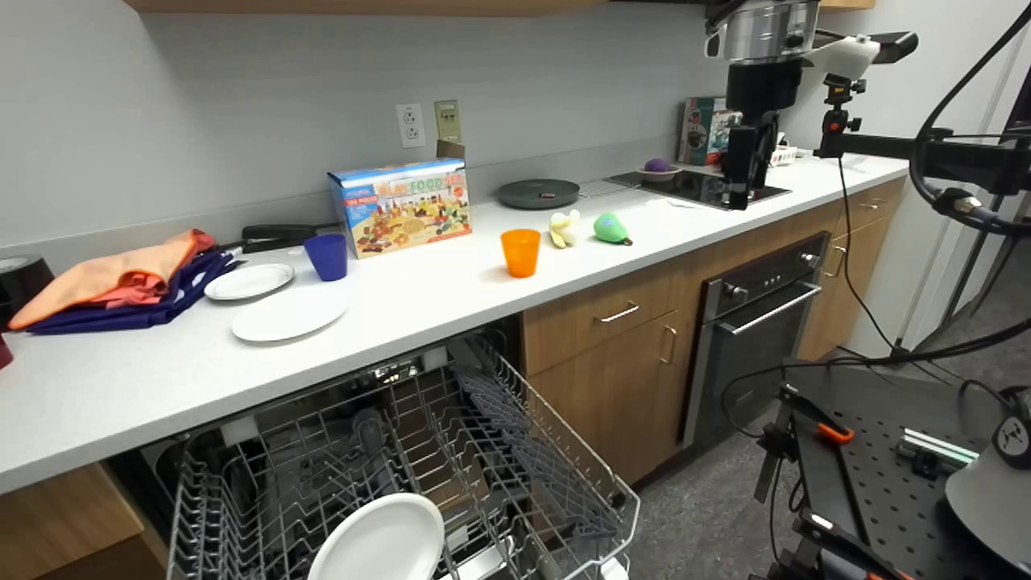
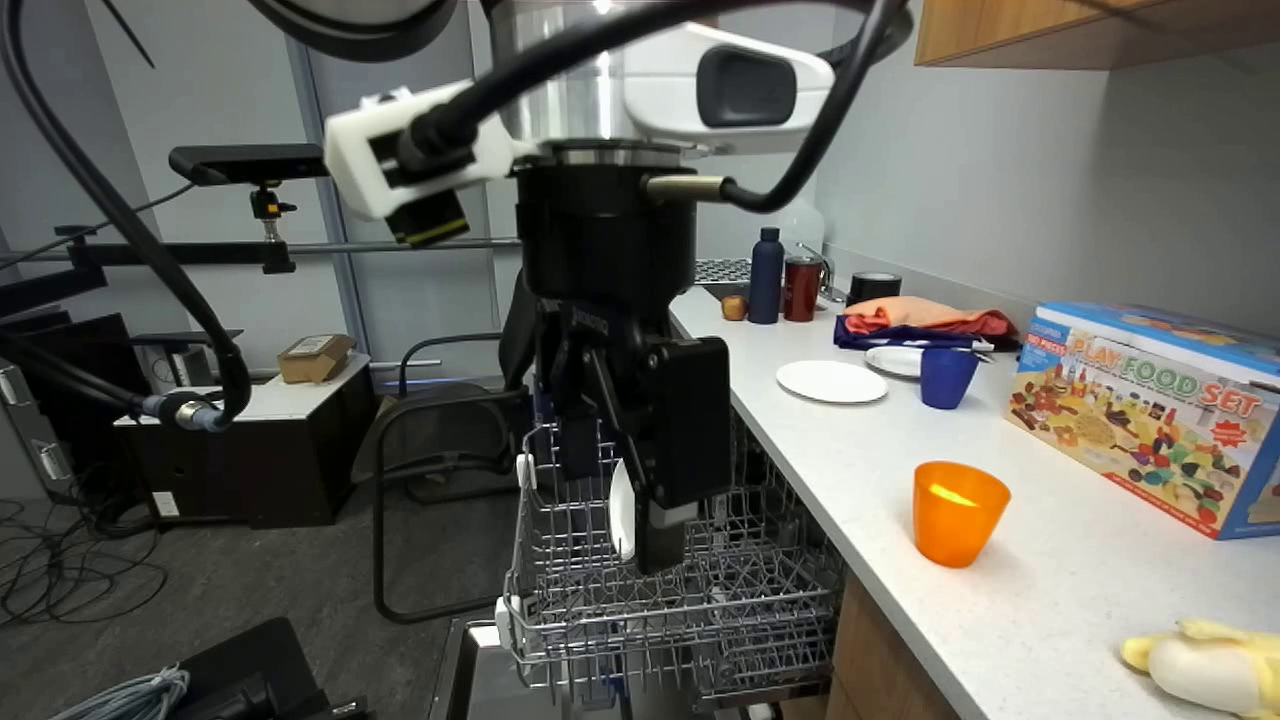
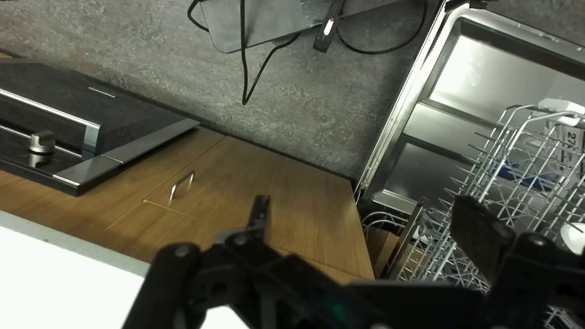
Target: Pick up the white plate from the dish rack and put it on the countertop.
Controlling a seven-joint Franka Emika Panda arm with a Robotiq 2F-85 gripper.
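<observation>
The white plate point(image 1: 387, 538) stands on edge, tilted, in the tines of the pulled-out dish rack point(image 1: 600, 466). In an exterior view the plate point(image 2: 621, 512) shows edge-on, partly hidden behind my gripper point(image 2: 620, 505). In the wrist view a sliver of the plate point(image 3: 574, 236) shows at the right edge, and the rack point(image 3: 511, 153) lies beyond the right finger. The white countertop point(image 1: 431, 310) runs along the wall. My gripper point(image 1: 743, 193) hangs high near the counter's front edge, well away from the plate. In the wrist view its fingers point(image 3: 363, 203) are wide apart with nothing between them.
Two other white plates point(image 1: 290, 312) point(image 1: 250, 282) lie on the counter. A blue cup point(image 1: 327, 256), orange cup point(image 1: 521, 252), food-set box point(image 1: 403, 205), dark pan point(image 1: 538, 193), toy foods point(image 1: 612, 229) and cloths point(image 1: 133, 282) also stand there. Cables hang around the arm.
</observation>
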